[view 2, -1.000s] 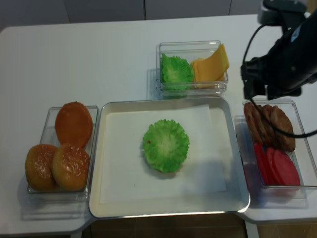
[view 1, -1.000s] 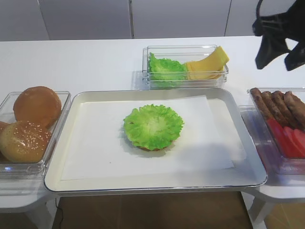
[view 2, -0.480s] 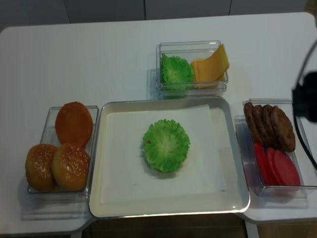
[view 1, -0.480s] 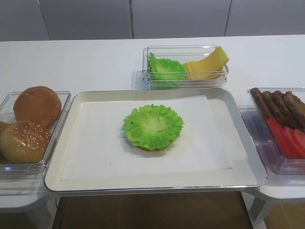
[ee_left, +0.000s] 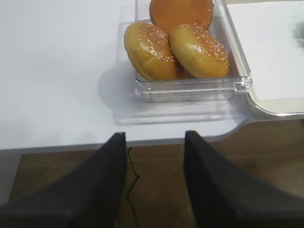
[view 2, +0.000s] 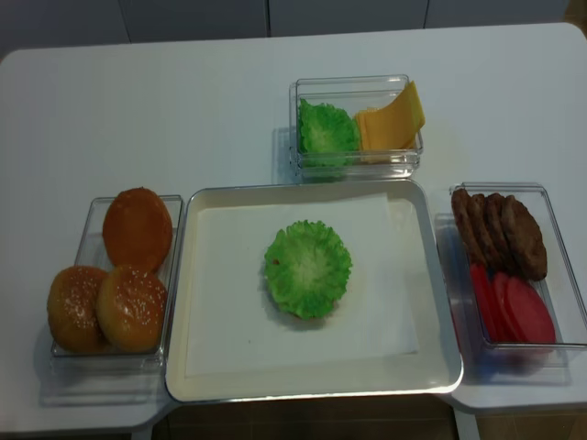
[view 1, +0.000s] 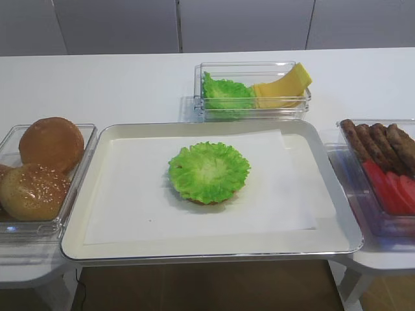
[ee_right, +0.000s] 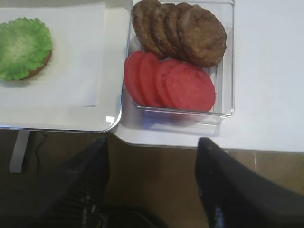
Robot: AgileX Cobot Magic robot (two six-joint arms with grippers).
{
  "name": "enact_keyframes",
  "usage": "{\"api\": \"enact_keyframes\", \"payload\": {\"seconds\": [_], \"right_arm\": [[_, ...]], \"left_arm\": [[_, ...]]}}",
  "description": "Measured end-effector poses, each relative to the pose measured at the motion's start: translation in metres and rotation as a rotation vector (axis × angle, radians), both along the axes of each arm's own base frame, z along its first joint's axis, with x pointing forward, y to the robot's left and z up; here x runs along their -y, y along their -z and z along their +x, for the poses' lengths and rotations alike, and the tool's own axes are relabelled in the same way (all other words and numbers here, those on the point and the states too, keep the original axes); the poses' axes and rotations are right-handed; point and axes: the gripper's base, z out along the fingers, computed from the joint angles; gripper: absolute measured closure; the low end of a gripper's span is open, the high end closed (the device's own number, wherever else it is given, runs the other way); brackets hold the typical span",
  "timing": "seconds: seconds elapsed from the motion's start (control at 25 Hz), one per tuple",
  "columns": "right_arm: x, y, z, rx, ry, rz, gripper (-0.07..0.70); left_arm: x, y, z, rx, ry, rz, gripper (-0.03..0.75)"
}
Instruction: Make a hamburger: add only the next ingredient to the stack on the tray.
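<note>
At the left of the overhead view, three buns (view 2: 119,275) are being held in a clear container (view 2: 92,353) on the white bench (view 2: 183,101); none is being touched. In the left wrist view, the left hand (ee_left: 154,190) is being kept low at the bottom of the frame, off the bench edge, with its two dark fingers (ee_left: 102,185) spread apart and nothing between them.

At the centre, the lettuce leaf (view 2: 308,269) is lying flat on the bun bottom (view 1: 211,201), which is being almost wholly covered; only a thin brown rim is showing beneath the frill. This stack is sitting near the middle of the paper-lined tray (view 2: 179,312). Behind the tray, at upper centre, spare lettuce (view 2: 323,131) and cheese slices (view 2: 394,117) are being kept in a second container.

At the right, patties (view 2: 500,234) and tomato slices (view 2: 509,307) are being stored in a third container, just beside the tray. In the right wrist view, the right hand (ee_right: 152,185) is being held well clear at the bottom of the frame, its fingers (ee_right: 228,190) spread wide and empty.

The lettuce step is judged complete, since the leaf is resting on the stack and both hands are standing clear; nothing further is being required.
</note>
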Motion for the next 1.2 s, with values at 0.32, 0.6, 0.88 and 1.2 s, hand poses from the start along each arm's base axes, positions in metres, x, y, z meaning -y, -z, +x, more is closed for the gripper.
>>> {"api": "enact_keyframes", "payload": {"seconds": [0.32, 0.6, 0.88, 1.2], "right_arm": [[0.01, 0.028, -0.056, 0.161, -0.008, 0.038, 0.181], [0.01, 0.06, -0.067, 0.183, -0.049, 0.03, 0.181], [0.009, 0.069, -0.061, 0.278, -0.073, 0.009, 0.181], [0.008, 0.081, -0.053, 0.261, -0.074, -0.002, 0.181]], "left_arm": [[0.0, 0.0, 0.0, 0.0, 0.0, 0.0, 0.417], [0.0, 0.0, 0.0, 0.0, 0.0, 0.0, 0.418], [0.0, 0.0, 0.0, 0.0, 0.0, 0.0, 0.419], [0.0, 0.0, 0.0, 0.0, 0.0, 0.0, 0.419]]}}
